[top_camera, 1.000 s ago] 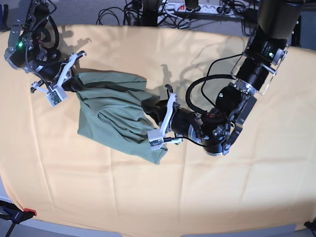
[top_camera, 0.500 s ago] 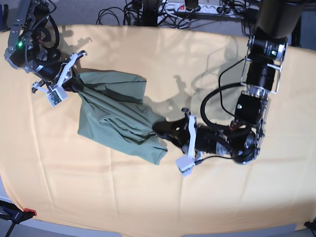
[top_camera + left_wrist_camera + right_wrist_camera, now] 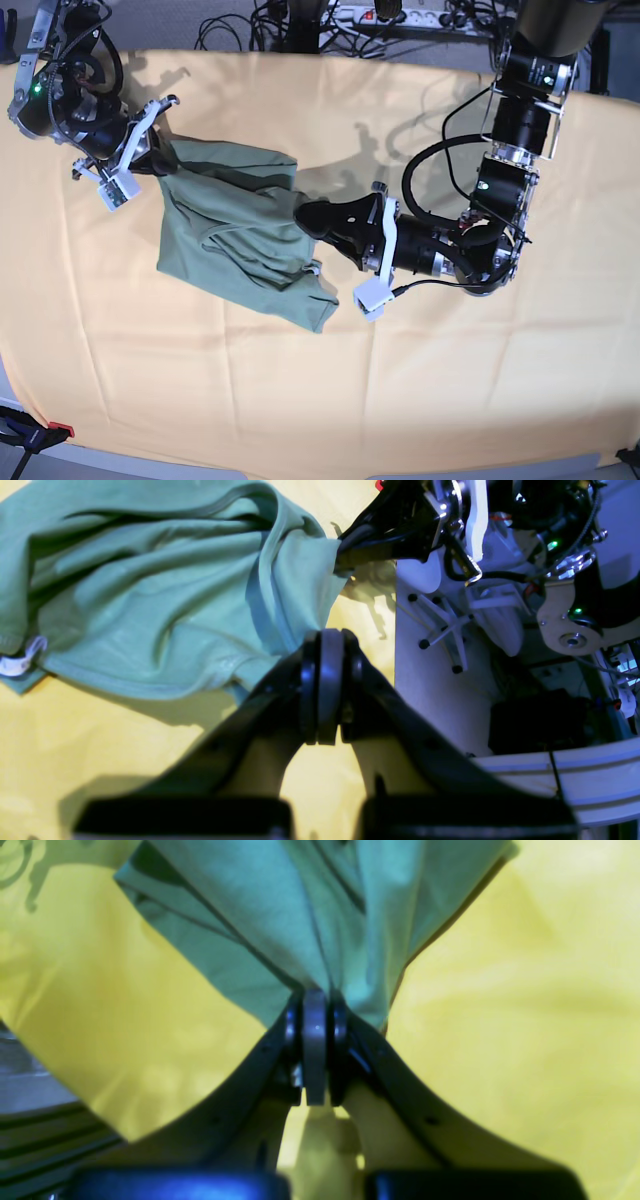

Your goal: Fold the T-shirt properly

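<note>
A yellow-orange cloth (image 3: 330, 400) covers the whole tabletop and carries everything else. On its left half lies the T-shirt (image 3: 235, 240), sage green and bunched into loose folds, stretching from the upper left down toward the middle of the cloth; its lower corner rests flat, pointing toward the near edge. In the left wrist view a small white tag (image 3: 17, 661) shows at the shirt's edge on the far left.

The left arm (image 3: 505, 190) comes down from the upper right of the base view and bends back toward the centre. The left gripper (image 3: 312, 216) sits at the right-hand edge of the shirt with its jaws pressed together; in its own wrist view (image 3: 323, 680) the fabric lies just beside and behind the tips, and I cannot tell whether any cloth is caught between them.

The right gripper (image 3: 162, 160) is at the shirt's upper left corner, closed on the fabric; its wrist view (image 3: 315, 1010) shows the green cloth gathering into pleats that run straight into the shut jaws.
</note>
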{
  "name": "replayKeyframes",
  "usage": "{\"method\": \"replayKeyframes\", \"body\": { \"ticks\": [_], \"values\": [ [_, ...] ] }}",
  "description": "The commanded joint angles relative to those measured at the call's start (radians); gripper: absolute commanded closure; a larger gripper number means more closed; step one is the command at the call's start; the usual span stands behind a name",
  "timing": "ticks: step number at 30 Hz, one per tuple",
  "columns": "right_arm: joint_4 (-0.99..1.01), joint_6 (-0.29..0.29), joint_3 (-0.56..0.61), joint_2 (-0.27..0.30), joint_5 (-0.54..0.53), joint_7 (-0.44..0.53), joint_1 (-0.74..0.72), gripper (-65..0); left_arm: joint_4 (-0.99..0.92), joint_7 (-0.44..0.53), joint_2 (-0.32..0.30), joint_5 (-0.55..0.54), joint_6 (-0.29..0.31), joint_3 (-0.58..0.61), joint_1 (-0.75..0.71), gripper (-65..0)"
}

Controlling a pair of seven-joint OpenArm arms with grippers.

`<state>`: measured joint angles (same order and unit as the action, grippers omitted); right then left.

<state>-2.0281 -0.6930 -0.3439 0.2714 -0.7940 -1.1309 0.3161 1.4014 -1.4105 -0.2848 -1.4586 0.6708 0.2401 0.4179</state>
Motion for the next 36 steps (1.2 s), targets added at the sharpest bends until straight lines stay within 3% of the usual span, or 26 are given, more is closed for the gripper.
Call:
{"method": "replayKeyframes", "body": {
  "ticks": [1, 9, 15, 34, 36],
  "values": [
    [-0.016, -0.005, -0.004, 0.014, -0.021, 0.015, -0.008, 0.0, 0.019, 0.014, -0.001, -0.025, 0.008, -0.009, 0.028, 0.0],
    [-0.017, -0.005, -0.005, 0.062, -0.042, -0.024, -0.008, 0.0, 0.019, 0.014, -0.001, -0.025, -0.013, -0.007, 0.019, 0.0],
    [-0.017, -0.005, -0.004, 0.064, -0.311, -0.187, -0.008, 0.0, 0.019, 0.014, -0.001, -0.025, -0.014, 0.008, 0.006, 0.0],
    [-0.016, -0.005, -0.003, 0.064, -0.305, -0.198, 0.039, 0.0, 0.05, 0.014, -0.034, -0.025, -0.014, 0.026, -0.051, 0.0],
    [-0.016, -0.005, -0.003, 0.064, -0.306, -0.196, 0.039, -3.0, 0.05, 0.014, -0.034, -0.025, -0.014, 0.026, -0.075, 0.0]
  ]
}}
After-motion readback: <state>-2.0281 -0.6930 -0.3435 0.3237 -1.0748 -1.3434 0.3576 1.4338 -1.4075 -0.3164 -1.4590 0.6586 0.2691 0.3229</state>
